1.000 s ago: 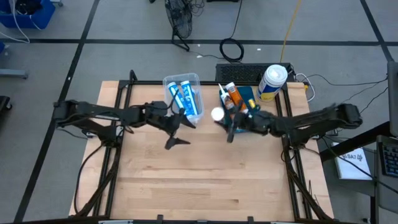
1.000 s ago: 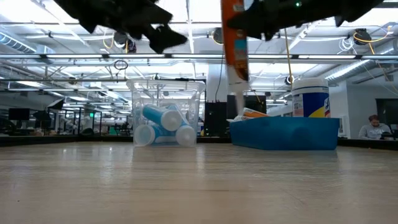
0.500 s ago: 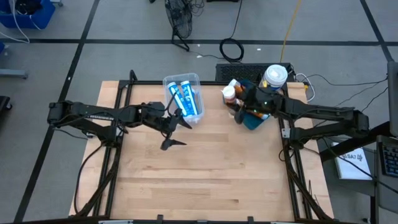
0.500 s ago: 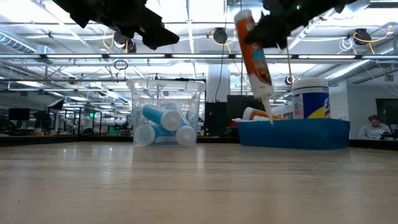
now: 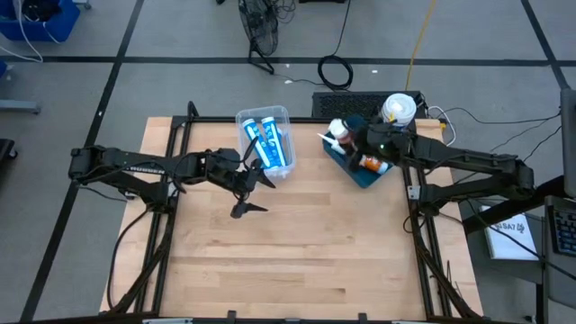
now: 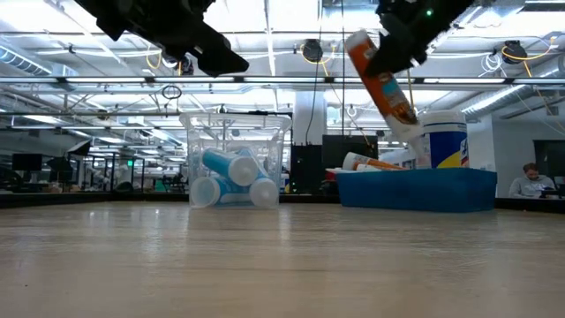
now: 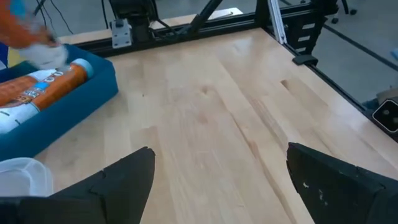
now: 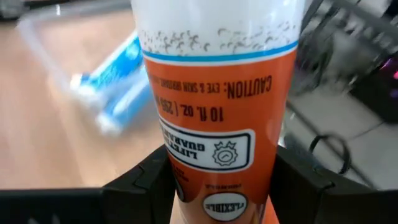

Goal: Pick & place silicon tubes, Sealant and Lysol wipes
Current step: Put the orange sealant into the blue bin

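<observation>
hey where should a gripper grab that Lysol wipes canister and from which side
Grip the Lysol wipes around its round body below the white domed lid, probably coming from above the open table side. It stands upright behind the blue bin, where the right gripper holds a sealant tube.

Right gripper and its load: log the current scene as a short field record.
right gripper: shut on orange sealant tube, tilted, nozzle down over the blue bin
left gripper: open, empty, above the bare table
clear bin: holds blue tubes
Lysol wipes: upright, behind the blue bin
</observation>
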You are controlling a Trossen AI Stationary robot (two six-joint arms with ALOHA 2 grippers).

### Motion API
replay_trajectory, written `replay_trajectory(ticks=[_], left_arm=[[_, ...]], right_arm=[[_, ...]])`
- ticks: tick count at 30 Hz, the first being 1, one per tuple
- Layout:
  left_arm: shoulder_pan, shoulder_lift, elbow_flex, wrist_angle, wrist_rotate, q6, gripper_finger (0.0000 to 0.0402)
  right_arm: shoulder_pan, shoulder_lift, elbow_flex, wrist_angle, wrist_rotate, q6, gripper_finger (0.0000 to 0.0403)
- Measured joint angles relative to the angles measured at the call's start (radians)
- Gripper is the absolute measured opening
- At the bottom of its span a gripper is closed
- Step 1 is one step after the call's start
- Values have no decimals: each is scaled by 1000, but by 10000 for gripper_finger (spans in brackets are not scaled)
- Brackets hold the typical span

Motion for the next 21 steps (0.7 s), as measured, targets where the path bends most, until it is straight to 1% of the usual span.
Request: replay_trajectory(ticks=[2, 5, 9, 12, 17, 19, 21], left_arm=[[1, 0, 0, -2, 0, 1, 357], [1, 0, 0, -2, 0, 2, 361], [1, 0, 0, -7, 0, 6, 360], [1, 0, 0, -10, 0, 6, 356], [1, 1, 0, -16, 0, 9, 355], [1, 1, 0, -16, 0, 8, 358], [1, 1, 0, -21, 0, 4, 360]], right_arm=[[0, 3, 0, -76, -8, 47, 193], [-1, 7, -19, -141, -16, 110, 193], [1, 6, -51, -133, -132, 190, 193], [-2, 5, -92, -39, -217, 237, 193], [2, 6, -182, 252, -354, 311, 193], [2, 6, -213, 344, -364, 330, 193], [0, 6, -230, 362, -355, 329, 193]])
